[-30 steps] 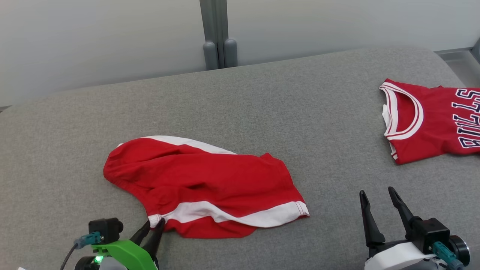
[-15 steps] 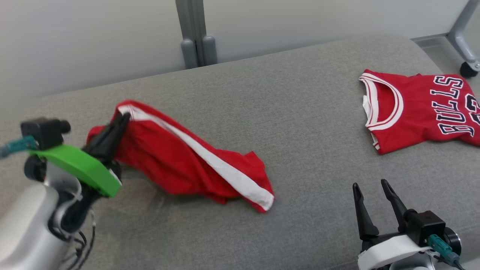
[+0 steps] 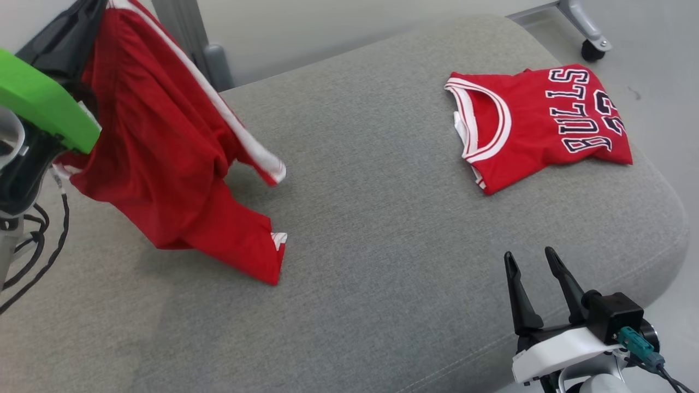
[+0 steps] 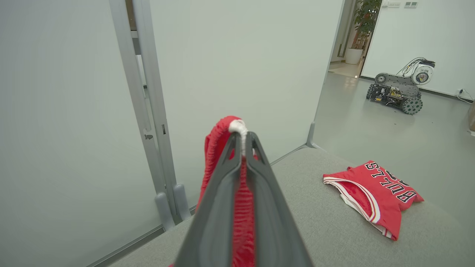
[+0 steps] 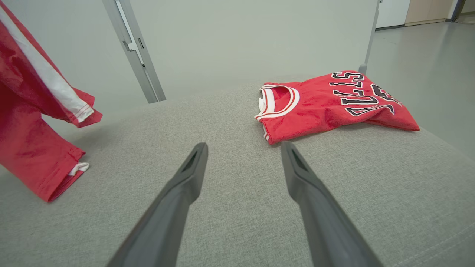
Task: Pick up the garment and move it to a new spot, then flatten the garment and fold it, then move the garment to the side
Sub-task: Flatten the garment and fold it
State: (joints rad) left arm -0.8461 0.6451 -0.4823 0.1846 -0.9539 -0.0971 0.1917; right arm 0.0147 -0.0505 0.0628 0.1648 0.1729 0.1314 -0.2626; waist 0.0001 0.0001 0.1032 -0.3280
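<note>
The red shorts (image 3: 164,147) are light, limp fabric. They drape without stiffness and are judged unlikely to slip from a firm pinch. The gathered waistband (image 4: 217,141) is the soundest hold. The left pincer (image 4: 243,139) is pressed together on that edge, high at the left, and the shorts hang with the lowest leg hem apparently touching the padded grey worktop (image 3: 382,245). The right pincer (image 3: 528,252) sits low at near right, spread and empty.

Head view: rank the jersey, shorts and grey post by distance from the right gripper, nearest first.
1. Jersey, straight ahead of the right gripper.
2. Shorts, hanging at the left.
3. Grey post, behind the shorts, back left.
</note>
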